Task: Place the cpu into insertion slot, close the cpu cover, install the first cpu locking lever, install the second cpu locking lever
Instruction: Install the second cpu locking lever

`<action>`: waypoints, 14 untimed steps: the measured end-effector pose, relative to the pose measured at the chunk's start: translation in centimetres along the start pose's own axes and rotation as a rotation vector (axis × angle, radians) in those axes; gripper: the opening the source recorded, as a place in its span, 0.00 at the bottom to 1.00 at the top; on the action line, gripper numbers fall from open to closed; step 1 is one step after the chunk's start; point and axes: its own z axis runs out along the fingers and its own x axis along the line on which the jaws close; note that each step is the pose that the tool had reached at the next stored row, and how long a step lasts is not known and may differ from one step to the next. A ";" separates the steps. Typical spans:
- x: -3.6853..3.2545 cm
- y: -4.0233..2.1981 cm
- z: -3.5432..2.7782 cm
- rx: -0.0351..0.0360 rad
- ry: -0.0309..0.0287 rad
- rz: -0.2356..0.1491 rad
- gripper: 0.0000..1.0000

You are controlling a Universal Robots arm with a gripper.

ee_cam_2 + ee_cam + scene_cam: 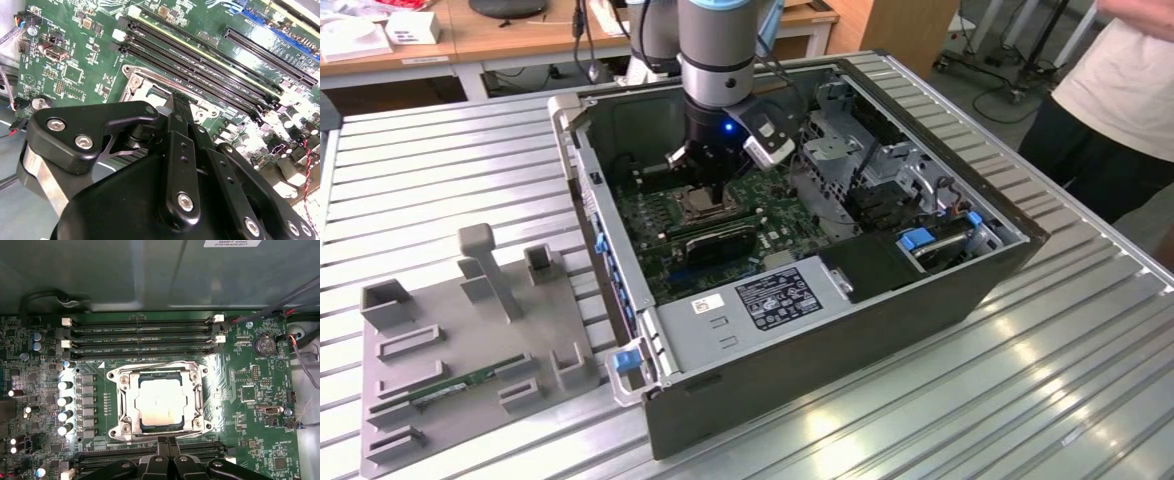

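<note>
Inside the open computer case point(720, 330), over the green board point(250, 390):
Gripper point(167, 440): fingers pressed together with nothing between them, tips pointing down, hovering at one edge of the socket.
Cpu point(161, 402): just beyond the fingertips, lying flat in the insertion slot point(123, 405), its silvery top bare.
Cpu cover point(196, 399): folded down as a metal frame around the chip.
Memory slots point(145, 332): past the socket, on the side away from the gripper.
Grey parts tray point(454, 360): outside the case, well apart from the gripper.
</note>
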 end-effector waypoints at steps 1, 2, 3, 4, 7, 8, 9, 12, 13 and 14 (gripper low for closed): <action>0.00 0.04 -0.02 0.0001 0.0000 0.000 0.11; 0.01 0.11 -0.05 0.0000 0.0000 0.000 0.11; 0.01 0.22 -0.07 0.0000 0.0000 0.000 0.11; 0.02 0.39 -0.07 -0.0001 0.0000 0.000 0.11; 0.07 1.07 -0.04 -0.0001 -0.0002 0.000 0.11; 0.08 1.28 -0.07 0.0001 -0.0001 0.000 0.11; 0.09 1.41 -0.15 0.0002 -0.0001 0.000 0.11; 0.07 1.64 -0.52 0.0001 -0.0001 0.000 0.11; 0.07 1.74 -0.59 -0.0002 -0.0003 0.000 0.11; 0.07 1.80 -0.64 -0.0001 -0.0002 0.000 0.11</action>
